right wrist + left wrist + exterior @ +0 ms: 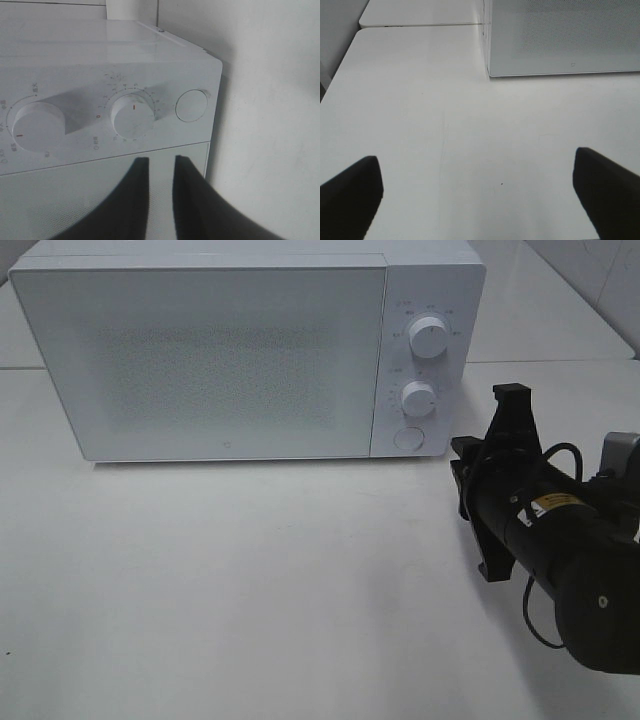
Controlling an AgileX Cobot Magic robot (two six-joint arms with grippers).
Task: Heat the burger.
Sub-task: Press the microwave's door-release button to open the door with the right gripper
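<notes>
Left end effector (475, 200): we see its jaws spread wide over the bare white surface (420, 125), in its wrist view only.
Microwave (220, 360): door closed.
Burger: we find it in no view.
Right end effector (161, 172): jaws nearly pressed together, empty, just before the lower dial (132, 116) and round button (191, 105).

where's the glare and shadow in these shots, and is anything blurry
Exterior high view: the table is washed out bright, with a soft shadow under the microwave. Left wrist view: the left gripper's fingers are dark, soft-edged blobs. Right wrist view: the right gripper's fingers are blurred black and cast a shadow beside the dial; the microwave's top shines.
</notes>
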